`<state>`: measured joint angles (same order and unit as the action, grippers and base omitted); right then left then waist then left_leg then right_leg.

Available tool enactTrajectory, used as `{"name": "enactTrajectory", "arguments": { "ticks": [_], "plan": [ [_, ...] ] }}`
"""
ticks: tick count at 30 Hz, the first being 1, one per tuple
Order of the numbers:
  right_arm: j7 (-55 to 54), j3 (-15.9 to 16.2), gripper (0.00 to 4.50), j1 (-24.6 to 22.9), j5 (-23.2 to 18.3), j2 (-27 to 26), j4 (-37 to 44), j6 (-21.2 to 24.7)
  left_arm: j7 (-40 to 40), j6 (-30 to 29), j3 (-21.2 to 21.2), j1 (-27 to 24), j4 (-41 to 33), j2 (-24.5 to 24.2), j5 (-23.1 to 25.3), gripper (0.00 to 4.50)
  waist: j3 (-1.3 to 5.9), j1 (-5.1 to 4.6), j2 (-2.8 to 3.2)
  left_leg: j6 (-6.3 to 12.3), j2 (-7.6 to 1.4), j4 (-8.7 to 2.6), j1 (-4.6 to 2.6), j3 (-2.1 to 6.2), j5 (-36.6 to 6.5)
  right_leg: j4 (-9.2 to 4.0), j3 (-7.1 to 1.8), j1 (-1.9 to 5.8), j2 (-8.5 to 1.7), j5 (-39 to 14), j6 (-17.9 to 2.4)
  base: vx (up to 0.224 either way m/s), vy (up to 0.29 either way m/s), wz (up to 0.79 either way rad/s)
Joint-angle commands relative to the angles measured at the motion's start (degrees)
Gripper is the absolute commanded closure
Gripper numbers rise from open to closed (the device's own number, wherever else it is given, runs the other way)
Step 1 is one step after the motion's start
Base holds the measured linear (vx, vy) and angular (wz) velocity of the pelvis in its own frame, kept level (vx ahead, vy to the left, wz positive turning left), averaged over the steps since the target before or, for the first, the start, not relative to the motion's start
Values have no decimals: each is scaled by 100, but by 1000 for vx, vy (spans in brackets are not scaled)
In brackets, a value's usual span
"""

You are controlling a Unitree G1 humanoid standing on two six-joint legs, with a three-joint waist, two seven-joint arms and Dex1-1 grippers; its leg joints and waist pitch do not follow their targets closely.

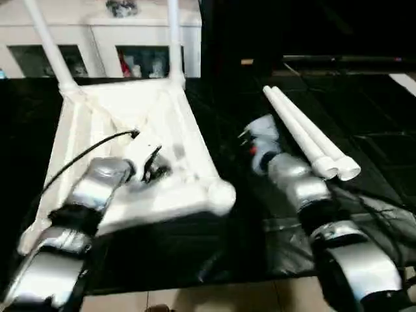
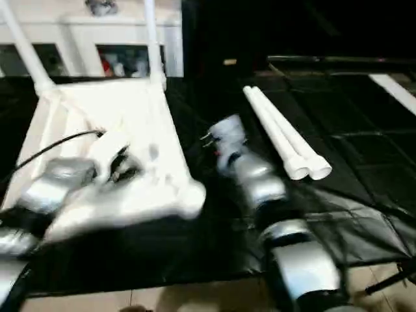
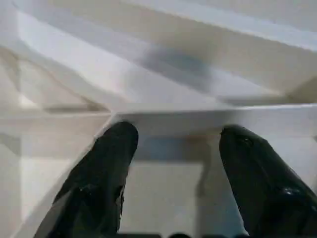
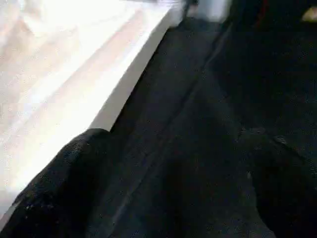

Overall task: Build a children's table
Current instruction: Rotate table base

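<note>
Silver forearms foreground. Left gripper [image 1: 151, 166] over ribbed underside of upturned table top [image 1: 175, 123], fingers [image 3: 106, 163] parted, grasping nothing. Right gripper [image 1: 250, 146] spread wide, empty, above black mat [image 1: 195, 247] between top and two loose legs [image 1: 305, 133]. Two legs [image 1: 49, 49] fitted at far corners.

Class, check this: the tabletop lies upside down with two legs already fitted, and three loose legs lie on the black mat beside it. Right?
Not quite. Two loose legs lie on the black mat, not three, as the left eye view shows. The tabletop is upside down with two fitted legs.
</note>
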<state>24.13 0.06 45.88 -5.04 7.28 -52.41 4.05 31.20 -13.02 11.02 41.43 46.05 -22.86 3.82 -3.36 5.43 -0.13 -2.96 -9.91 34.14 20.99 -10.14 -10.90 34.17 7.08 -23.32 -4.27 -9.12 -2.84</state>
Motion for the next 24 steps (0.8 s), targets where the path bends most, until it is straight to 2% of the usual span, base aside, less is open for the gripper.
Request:
{"name": "enactTrajectory", "arguments": {
  "ticks": [1, 3, 4, 5, 6, 8, 10, 11, 12, 13, 14, 15, 16, 17, 18, 19, 20, 21, 22, 24],
  "plan": [
    [17, -193, 0, 46, -193, 113, 225, 183, -264, 467, -95, 228, 357, 113, 79, 134, 491, 17, 57, 372, -329, -341, -38, 137, -419, -279, -413, 382, -521, -327, -1023, 0, 0, 0],
    [-81, -260, 0, 45, -207, 172, 281, 205, -271, 497, -206, 288, 399, 159, -24, 134, 501, 26, 68, 370, -342, -335, -35, 138, -468, -263, -417, 403, -562, -338, -1115, 0, 0, 0],
    [-144, -246, 0, 36, -146, 220, 299, 158, -236, 517, -263, 303, 372, 162, -89, 134, 497, 22, 51, 366, -335, -333, -36, 134, -497, -272, -405, 401, -552, -409, -1137, 0, 0, 0],
    [-356, -177, 0, 42, 27, 301, 286, 154, -160, 510, -318, 294, 296, 153, -163, 134, 480, 18, 78, 305, -349, -343, -44, 136, -568, -293, -400, 384, -559, -580, -1141, 0, 0, 0],
    [-471, -126, 0, 50, 156, 370, 265, 188, -51, 550, -360, 283, 258, 139, -224, 134, 478, 17, 73, 271, -349, -344, -58, 128, -621, -309, -401, 373, -557, -660, -1141, 0, 0, 0],
    [-630, -106, 0, 88, 289, 510, 250, 507, 281, 622, -417, 190, 65, 80, -355, 134, 460, 16, 72, 163, -340, -355, -66, 125, -790, -341, -401, 380, -550, -937, -1113, 0, 0, 0],
    [-661, -148, 0, 149, 293, 628, 212, 767, 687, 550, -450, -27, -333, -32, -544, 134, 452, 30, 70, 139, -356, -358, -67, 128, -812, -346, -407, 379, -565, -1076, -1098, 0, 0, 0],
    [-632, -170, 0, 222, 275, 690, 122, 874, 880, 425, -464, -194, -675, -114, -658, 134, 454, 29, 41, 121, -368, -363, -64, 132, -813, -333, -409, 385, -569, -1074, -1085, 0, 0, 0],
    [-624, -180, 0, 265, 268, 722, 69, 916, 967, 356, -476, -283, -858, -156, -711, 134, 464, 38, 65, 93, -393, -363, -74, 146, -819, -304, -413, 386, -593, -1048, -1124, 0, 0, 0],
    [-634, -215, 0, 402, 252, 801, -136, 950, 1168, 162, -502, -532, -1386, -279, -847, 134, 460, 23, 55, 81, -392, -361, -69, 135, -793, -287, -412, 378, -578, -983, -1151, 0, 0, 0],
    [-647, -244, 0, 497, 239, 853, -290, 931, 1268, 30, -515, -674, -1711, -346, -932, 134, 452, -1, 9, 97, -393, -362, -62, 112, -765, -298, -416, 369, -569, -929, -1207, 0, 0, 0],
    [-741, -264, 0, 612, 262, 909, -500, 876, 1368, -119, -532, -833, -2072, -416, -1047, 134, 456, 1, 29, 92, -382, -348, -56, 117, -758, -266, -416, 369, -578, -922, -1238, 0, 0, 0],
    [-905, -273, 0, 780, 334, 993, -825, 773, 1520, -313, -528, -1053, -2586, -516, -1218, 134, 440, -8, -11, 121, -369, -351, -44, 99, -767, -292, -416, 368, -563, -1002, -1225, 0, 0, 0],
    [-1017, -339, 0, 947, 352, 1061, -1143, 737, 1663, -560, -516, -1272, -3104, -613, -1400, 134, 447, 3, -4, 77, -385, -348, -42, 115, -777, -260, -418, 374, -605, -1120, -1254, 0, 0, 0],
    [-1017, -339, 0, 947, 352, 1061, -1143, 737, 1663, -560, -516, -1272, -3104, -613, -1400, 134, 440, 3, 13, 68, -394, -351, -47, 114, -802, -277, -420, 365, -604, -1190, -1265, 0, 0, 0],
    [-1044, -387, 0, 1030, 358, 1093, -1282, 748, 1747, -730, -517, -1398, -3397, -665, -1501, 134, 403, 6, 16, 83, -357, -339, -66, 78, -912, -320, -423, 321, -553, -1327, -1211, 0, 0, 0],
    [-1034, -395, 0, 1065, 366, 1107, -1338, 737, 1780, -809, -516, -1453, -3518, -689, -1547, 115, 410, 19, 18, 92, -352, -344, -58, 86, -931, -305, -417, 340, -538, -1361, -1164, 0, 0, 0],
    [-982, -367, 0, 1175, 420, 1160, -1511, 736, 1845, -1144, -516, -1653, -3957, -776, -1690, 105, 401, 27, 27, 112, -346, -351, -58, 87, -946, -322, -410, 334, -525, -1400, -1132, 0, 0, 0],
    [-979, -342, 0, 1218, 454, 1185, -1586, 754, 1892, -1241, -489, -1738, -4129, -829, -1730, 99, 388, 23, 22, 93, -369, -364, -39, 108, -1000, -314, -406, 344, -535, -1437, -1126, 0, 0, 0],
    [-994, -320, 0, 1251, 484, 1207, -1649, 769, 1928, -1320, -468, -1805, -4268, -874, -1750, 87, 388, 30, 29, 74, -344, -350, -67, 92, -1093, -340, -402, 321, -513, -1582, -1061, 0, 0, 0]
  ]
}}
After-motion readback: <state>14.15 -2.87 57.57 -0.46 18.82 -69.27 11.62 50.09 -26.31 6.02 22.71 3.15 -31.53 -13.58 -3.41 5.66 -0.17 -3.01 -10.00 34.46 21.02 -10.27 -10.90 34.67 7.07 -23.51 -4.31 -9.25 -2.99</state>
